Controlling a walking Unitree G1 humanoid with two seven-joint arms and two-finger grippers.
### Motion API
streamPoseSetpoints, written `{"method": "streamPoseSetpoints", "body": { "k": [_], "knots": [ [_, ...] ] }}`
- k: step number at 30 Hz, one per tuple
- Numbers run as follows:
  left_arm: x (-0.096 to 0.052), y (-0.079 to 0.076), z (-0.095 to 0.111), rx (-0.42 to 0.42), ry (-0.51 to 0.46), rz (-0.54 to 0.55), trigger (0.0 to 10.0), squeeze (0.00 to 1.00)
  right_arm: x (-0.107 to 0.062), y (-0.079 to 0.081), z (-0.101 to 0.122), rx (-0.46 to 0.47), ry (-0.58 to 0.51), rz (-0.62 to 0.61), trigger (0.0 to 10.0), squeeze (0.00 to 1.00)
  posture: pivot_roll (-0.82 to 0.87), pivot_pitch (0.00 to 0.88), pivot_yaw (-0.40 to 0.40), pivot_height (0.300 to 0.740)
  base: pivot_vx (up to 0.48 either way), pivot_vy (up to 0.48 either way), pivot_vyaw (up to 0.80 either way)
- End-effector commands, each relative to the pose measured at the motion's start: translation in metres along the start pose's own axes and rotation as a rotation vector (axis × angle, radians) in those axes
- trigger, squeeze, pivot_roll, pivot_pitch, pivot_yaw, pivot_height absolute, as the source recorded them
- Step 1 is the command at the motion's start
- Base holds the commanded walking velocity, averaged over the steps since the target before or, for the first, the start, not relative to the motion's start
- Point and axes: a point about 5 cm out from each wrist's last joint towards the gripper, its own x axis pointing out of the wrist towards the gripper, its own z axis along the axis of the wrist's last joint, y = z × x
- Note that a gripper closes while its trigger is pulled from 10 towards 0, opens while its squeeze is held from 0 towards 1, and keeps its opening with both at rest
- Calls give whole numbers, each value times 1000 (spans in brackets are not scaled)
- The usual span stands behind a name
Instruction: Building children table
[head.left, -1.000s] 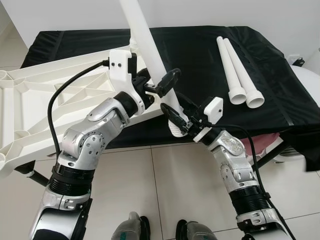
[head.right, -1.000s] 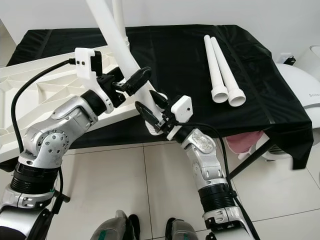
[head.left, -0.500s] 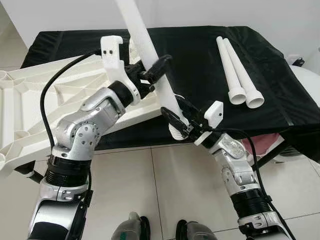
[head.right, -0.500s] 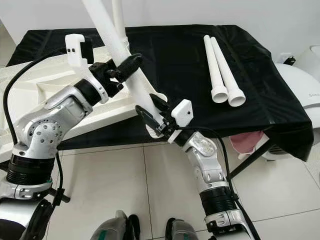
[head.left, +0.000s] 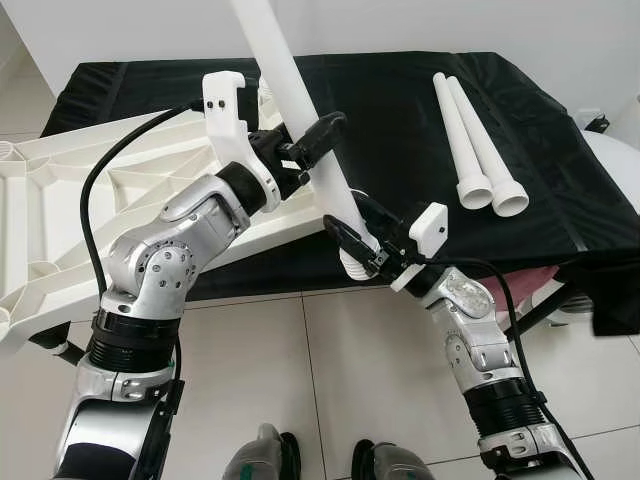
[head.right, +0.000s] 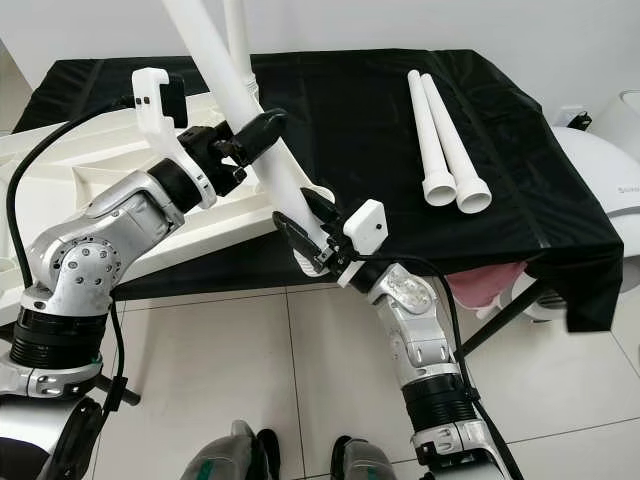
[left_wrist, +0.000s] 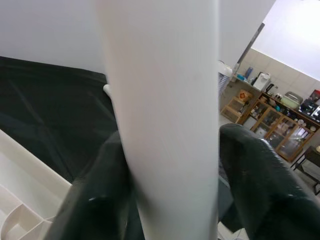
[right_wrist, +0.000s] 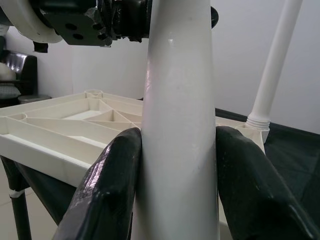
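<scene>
I've got both arms raised in front of me, elbows bent, meeting on one white table leg (head.left: 300, 110). The left tool (head.left: 305, 150) sits higher up, its black fingers clamped either side of the smooth round tube; in the left wrist view the leg runs straight between the two fingers (left_wrist: 260, 165), touching both. The right tool (head.left: 362, 235) comes in from below and grips the same leg near its ribbed, threaded bottom end, fingers (right_wrist: 107, 180) pressed against the tube on each side.

The leg leans away from me, tilted up and to the left, its lower end hanging just past the front edge of the table (head.left: 400, 100), which is draped in black cloth. The upturned white plastic tabletop (head.left: 60, 200) lies on that cloth at my left, its underside a lattice of moulded ribs with round sockets at the corners; part of it overhangs the edge. A second leg (right_wrist: 275, 55) already stands upright in a socket behind. Two more loose legs (head.left: 475, 140) lie side by side on the cloth at my right, flared ends toward me. Glossy pale floor tiles (head.left: 330, 380) below.
</scene>
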Motion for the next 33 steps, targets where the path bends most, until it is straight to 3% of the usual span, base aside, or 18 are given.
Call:
{"method": "streamPoseSetpoints", "body": {
  "k": [1, 2, 3, 19, 20, 21, 22, 23, 24, 30, 31, 32, 33],
  "knots": [
    [1, -21, -3, -4, 30, -261, 4314, 0, 2, 4, 4, -18, -21, 22, 10000, 0, -48, 95, 29, 740, 0, 0, 0],
    [1, -21, -3, -4, 30, -261, 4314, 0, 2, 4, 4, -18, -21, 22, 10000, 0, -48, 95, 29, 740, 0, 0, 0],
    [1, -22, -3, -8, 29, -267, 0, 0, 2, 5, 4, -19, -21, 22, 10000, 0, -48, 96, 30, 740, 0, 0, 0],
    [-2, -22, 1, -38, 11, -286, 0, 0, 2, 3, 3, -27, -15, 23, 10000, 0, -47, 98, 27, 740, 0, 0, 0],
    [-2, -23, 1, -33, 15, -293, 1647, 0, 2, 2, 3, -25, -12, 23, 10000, 0, -45, 99, 23, 740, 0, 0, 0],
    [-2, -23, 1, -33, 15, -293, 1647, 0, 2, 2, 3, -25, -12, 23, 10000, 0, -45, 99, 23, 740, 0, 0, 0],
    [-2, -25, 2, -32, 16, -298, 10000, 0, 2, 2, 3, -18, -6, 24, 10000, 0, -45, 99, 21, 740, 0, 0, 0],
    [-2, -25, 2, -32, 16, -298, 10000, 0, 2, 2, 3, -18, -6, 24, 10000, 0, -45, 99, 21, 740, 0, 0, 0],
    [-2, -27, 4, -32, 11, -306, 10000, 0, 2, 0, 3, -8, -2, 27, 10000, 1000, -45, 100, 20, 740, 0, 0, 0],
    [-2, -31, 12, -32, -13, -324, 10000, 0, 3, -4, 6, -13, -1, 24, 10000, 1000, -44, 97, 13, 740, 0, 0, 0],
    [-2, -33, 14, -30, -19, -329, 10000, 0, 4, -5, 8, -19, -1, 21, 10000, 816, -45, 96, 7, 740, 0, 0, 0],
    [-2, -35, 15, -26, -23, -334, 10000, 0, 5, -6, 9, -19, -2, 24, 10000, 0, -44, 96, 3, 740, 0, 0, 0],
    [-2, -36, 15, -25, -26, -337, 10000, 0, 6, -6, 11, -17, -2, 28, 10000, 0, -44, 96, 3, 740, 0, 0, 0]
  ]
}}
